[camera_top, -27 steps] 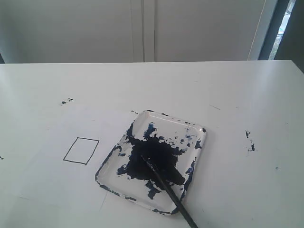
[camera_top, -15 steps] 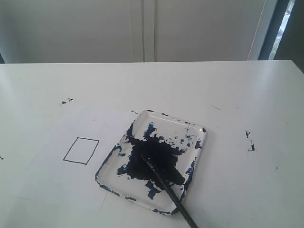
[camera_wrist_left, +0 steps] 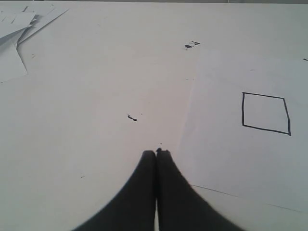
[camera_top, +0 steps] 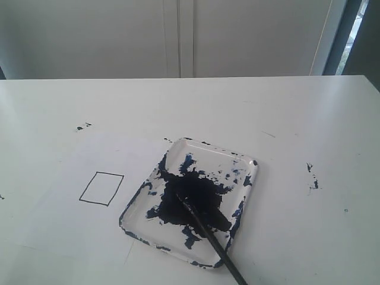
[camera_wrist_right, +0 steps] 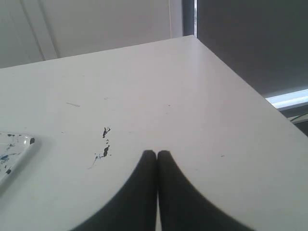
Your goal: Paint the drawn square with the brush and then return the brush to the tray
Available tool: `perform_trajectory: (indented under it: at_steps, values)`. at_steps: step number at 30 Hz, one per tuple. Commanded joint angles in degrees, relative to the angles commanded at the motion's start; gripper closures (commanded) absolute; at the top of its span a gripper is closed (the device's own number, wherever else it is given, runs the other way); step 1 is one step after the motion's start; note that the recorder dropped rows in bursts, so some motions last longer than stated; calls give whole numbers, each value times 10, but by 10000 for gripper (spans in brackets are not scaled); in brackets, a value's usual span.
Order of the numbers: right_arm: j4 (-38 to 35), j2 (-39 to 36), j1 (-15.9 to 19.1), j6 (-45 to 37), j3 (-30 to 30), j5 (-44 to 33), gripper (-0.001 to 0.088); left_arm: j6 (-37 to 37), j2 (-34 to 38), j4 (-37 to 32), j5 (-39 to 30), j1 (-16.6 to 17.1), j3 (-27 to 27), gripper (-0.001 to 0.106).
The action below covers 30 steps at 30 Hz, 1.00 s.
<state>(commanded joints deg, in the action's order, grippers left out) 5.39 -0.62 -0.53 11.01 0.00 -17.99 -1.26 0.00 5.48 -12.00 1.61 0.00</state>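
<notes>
The drawn square is a blank black outline on white paper, left of the tray; the left wrist view also shows the square. The white tray holds a big dark blue blotch. The thin black brush lies with its tip in the blotch and its handle sticking out over the tray's near rim. Neither arm appears in the exterior view. My left gripper is shut and holds nothing, over bare table beside the paper. My right gripper is shut and holds nothing, with a tray corner off to one side.
The paper sheet lies under the square. Paint specks mark the table right of the tray, and a small speck sits far left. Loose white sheets lie off to one side in the left wrist view. The table's far corner shows.
</notes>
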Motion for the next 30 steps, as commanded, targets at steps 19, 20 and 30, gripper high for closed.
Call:
perform_trajectory:
  at_steps: [19,20,30]
  values:
    - [7,0,0,-20,0,158,868,75,0,-34,36,0,0,1053]
    - [7,0,0,-20,0,161,868,75,0,-34,38,0,0,1053]
    - [-34,0,0,97,0,263,868,13,0,1,203,0,0,1053]
